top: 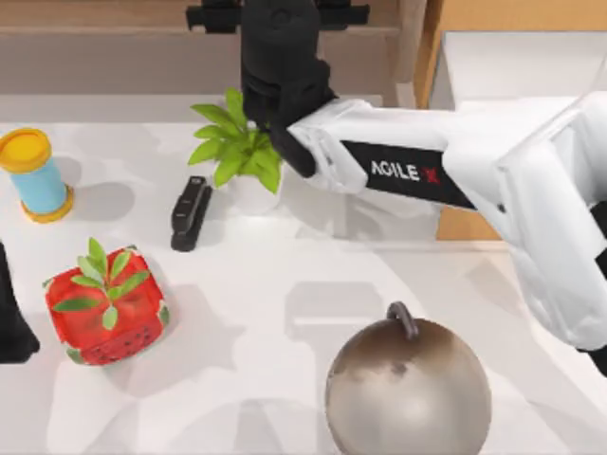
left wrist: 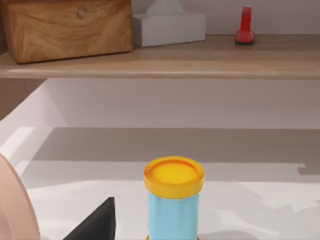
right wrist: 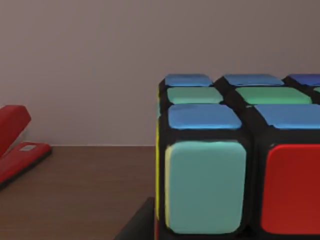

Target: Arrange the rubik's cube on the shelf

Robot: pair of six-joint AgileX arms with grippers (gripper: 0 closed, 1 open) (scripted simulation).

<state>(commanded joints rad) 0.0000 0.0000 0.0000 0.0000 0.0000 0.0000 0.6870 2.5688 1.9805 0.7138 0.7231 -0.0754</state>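
The rubik's cube (right wrist: 235, 160), black-framed with blue, green, teal and red squares, sits close in the right wrist view, just over the brown board of the shelf (right wrist: 75, 190). A dark fingertip (right wrist: 137, 225) of my right gripper presses against its yellow side. From above, my right gripper (top: 277, 66) reaches over the shelf (top: 95, 13) at the back middle and hides the cube. The long shelf board (left wrist: 160, 62) also crosses the left wrist view. My left gripper (top: 11, 318) is parked at the table's left edge.
A red stapler (left wrist: 244, 25), a tissue box (left wrist: 169, 25) and a wooden box (left wrist: 67, 27) stand on the shelf. On the table are a blue bottle (top: 33, 175), black stapler (top: 190, 213), potted plant (top: 237, 152), strawberry cube (top: 104, 308) and metal ball (top: 408, 389).
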